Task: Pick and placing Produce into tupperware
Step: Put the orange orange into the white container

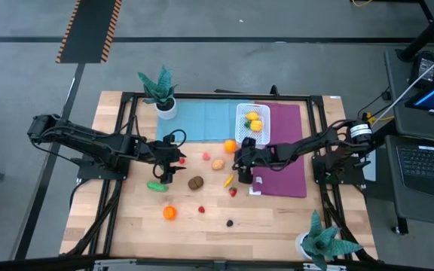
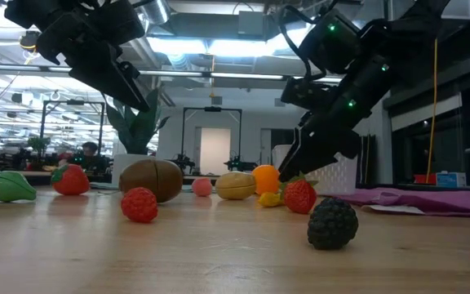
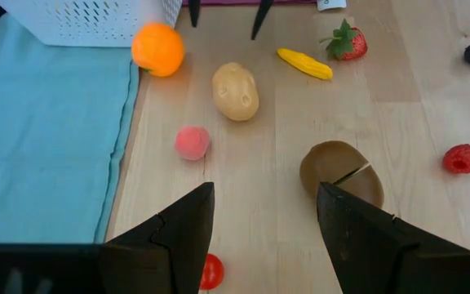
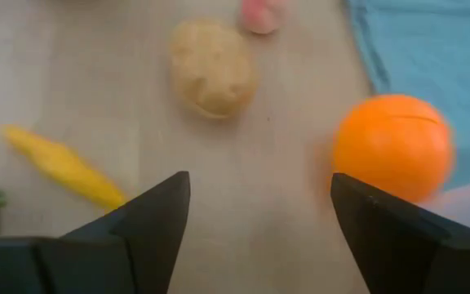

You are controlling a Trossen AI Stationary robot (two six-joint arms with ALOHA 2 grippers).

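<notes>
The wooden table [image 1: 126, 226] fills the middle of the high view, with a teal mat [image 1: 202, 119] and a purple mat [image 1: 285, 162] across its upper half. The white tupperware [image 1: 241, 113] sits at upper centre where the mats meet, holding yellow and green produce [image 1: 255, 120]. The left gripper [image 1: 178, 156] reaches in from the left, fingers apart and empty, above a small red piece [image 3: 210, 271]. The right gripper [image 1: 239, 162] comes in from the right, fingers wide apart and empty, between the orange [image 1: 230, 145] and a yellow banana [image 1: 228, 180]. Centre frame lie a potato [image 1: 218, 163], a brown kiwi [image 1: 195, 182], a green piece [image 1: 155, 186], a strawberry [image 1: 233, 192], a raspberry [image 1: 200, 209] and a blackberry [image 1: 230, 223].
</notes>
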